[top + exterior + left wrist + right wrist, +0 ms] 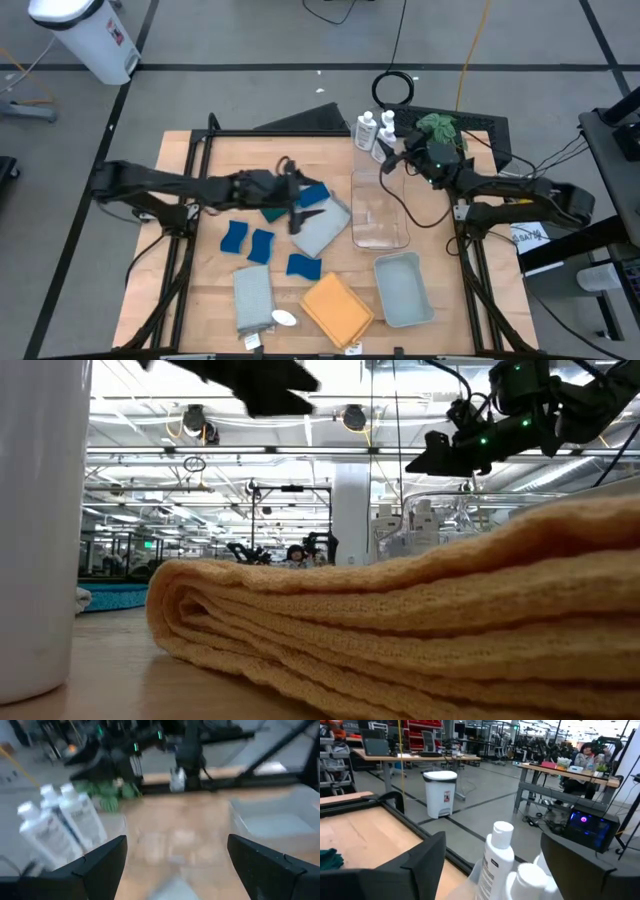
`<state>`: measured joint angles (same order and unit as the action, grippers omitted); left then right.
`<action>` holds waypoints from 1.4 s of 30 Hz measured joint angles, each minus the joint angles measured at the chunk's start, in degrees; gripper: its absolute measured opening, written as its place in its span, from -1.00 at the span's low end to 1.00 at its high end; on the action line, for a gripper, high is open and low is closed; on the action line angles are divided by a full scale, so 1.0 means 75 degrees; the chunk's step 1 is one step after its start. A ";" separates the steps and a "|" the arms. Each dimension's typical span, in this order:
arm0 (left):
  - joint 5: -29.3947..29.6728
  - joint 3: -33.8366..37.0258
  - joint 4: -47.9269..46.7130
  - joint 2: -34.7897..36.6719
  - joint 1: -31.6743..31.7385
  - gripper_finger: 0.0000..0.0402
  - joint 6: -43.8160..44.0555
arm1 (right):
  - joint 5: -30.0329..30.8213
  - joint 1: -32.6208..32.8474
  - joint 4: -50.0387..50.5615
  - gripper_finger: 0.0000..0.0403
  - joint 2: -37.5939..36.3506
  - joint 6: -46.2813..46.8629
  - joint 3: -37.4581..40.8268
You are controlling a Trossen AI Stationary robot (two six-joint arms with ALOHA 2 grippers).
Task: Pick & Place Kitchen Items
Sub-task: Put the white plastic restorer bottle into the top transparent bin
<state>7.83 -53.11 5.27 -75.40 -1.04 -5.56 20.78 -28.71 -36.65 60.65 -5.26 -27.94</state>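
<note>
From above, the left gripper (300,205) hangs spread and empty over the grey cloth (322,228), blue sponges (247,241) beside it; the right gripper (392,160) stands spread by the white bottles (367,131), gripping none. At table level, the orange cloth (400,630) fills the foreground. Left wrist: wide fingers (100,865), bottles (60,827) ahead. Right wrist: parted fingers (415,870) flank three bottles (495,860), untouched.
</note>
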 joint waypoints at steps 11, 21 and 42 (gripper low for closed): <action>0.0028 0.0387 -0.2748 0.1601 -0.1086 0.74 0.1401 | -0.0011 0.0734 0.0119 0.46 -0.0720 -0.0020 0.0000; -0.0887 0.1384 -0.3805 0.1441 -0.2468 0.74 0.3748 | -0.0012 0.1264 -0.0002 0.45 -0.1003 -0.0017 0.0000; -0.1028 0.3508 0.2403 -0.0508 -0.4245 0.74 0.3357 | -0.0003 0.1495 -0.0051 0.45 -0.0999 -0.0017 0.0000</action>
<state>0.12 -26.80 23.29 -79.21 -32.88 19.62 20.75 -17.50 -37.03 53.16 -5.39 -27.94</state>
